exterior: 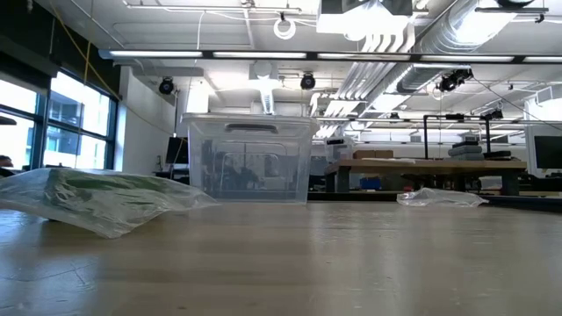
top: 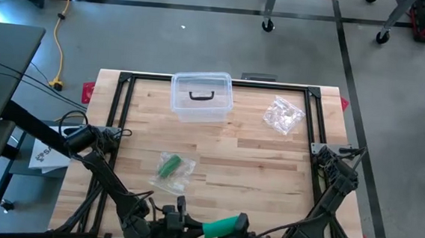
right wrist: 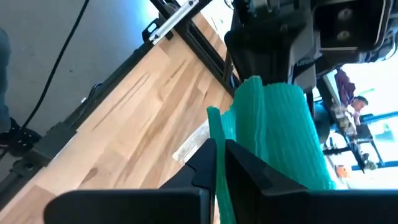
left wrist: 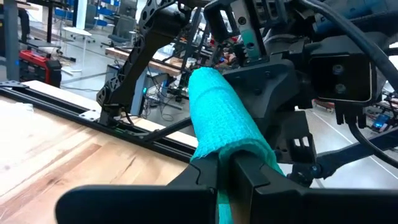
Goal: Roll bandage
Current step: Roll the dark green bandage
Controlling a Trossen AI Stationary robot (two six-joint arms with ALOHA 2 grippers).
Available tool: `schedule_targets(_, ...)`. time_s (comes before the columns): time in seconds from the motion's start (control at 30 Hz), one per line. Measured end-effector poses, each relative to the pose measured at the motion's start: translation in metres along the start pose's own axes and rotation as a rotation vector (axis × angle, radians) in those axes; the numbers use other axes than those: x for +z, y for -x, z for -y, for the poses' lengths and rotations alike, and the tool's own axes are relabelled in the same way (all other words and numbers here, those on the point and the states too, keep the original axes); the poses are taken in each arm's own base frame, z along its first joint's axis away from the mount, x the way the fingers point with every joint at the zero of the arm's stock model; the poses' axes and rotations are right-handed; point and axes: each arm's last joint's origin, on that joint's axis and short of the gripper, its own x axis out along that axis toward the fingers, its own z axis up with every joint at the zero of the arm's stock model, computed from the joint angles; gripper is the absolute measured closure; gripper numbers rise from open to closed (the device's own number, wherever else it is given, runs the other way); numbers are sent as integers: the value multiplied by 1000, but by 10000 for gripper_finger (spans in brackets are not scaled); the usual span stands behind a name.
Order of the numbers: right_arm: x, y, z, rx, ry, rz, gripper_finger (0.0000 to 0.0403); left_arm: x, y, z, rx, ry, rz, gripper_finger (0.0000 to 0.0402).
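Both grippers meet at the table's [top: 269, 168] near edge, on the opposite side from the clear box [top: 201, 97]. Between them the green bandage [top: 221, 226] lies with its long axis running from one to the other. The left gripper [left wrist: 225, 163] is clamped on one end, the right gripper [right wrist: 219, 151] pinched narrow on the other. Neither arm is nearer, so rolling looks to depend on twisting about that shared axis.
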Motion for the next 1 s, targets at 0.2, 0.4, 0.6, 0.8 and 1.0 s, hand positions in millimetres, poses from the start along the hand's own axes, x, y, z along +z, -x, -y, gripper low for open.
schedule_targets(0.2,-4,-3,2,2,-11,-33,379,0,0,0,0,1,1,396)
schedule_targets(0.4,-6,-5,3,4,4,-46,377,0,0,0,-1,3,2,396)
schedule_targets(0.6,-7,-5,3,1,51,-57,320,1,0,0,3,6,5,396)
schedule_targets(0.8,-9,-3,1,-42,113,-80,242,3,0,0,13,11,11,396)
schedule_targets(1.0,-9,2,-1,-154,221,-106,241,4,0,0,15,16,16,396)
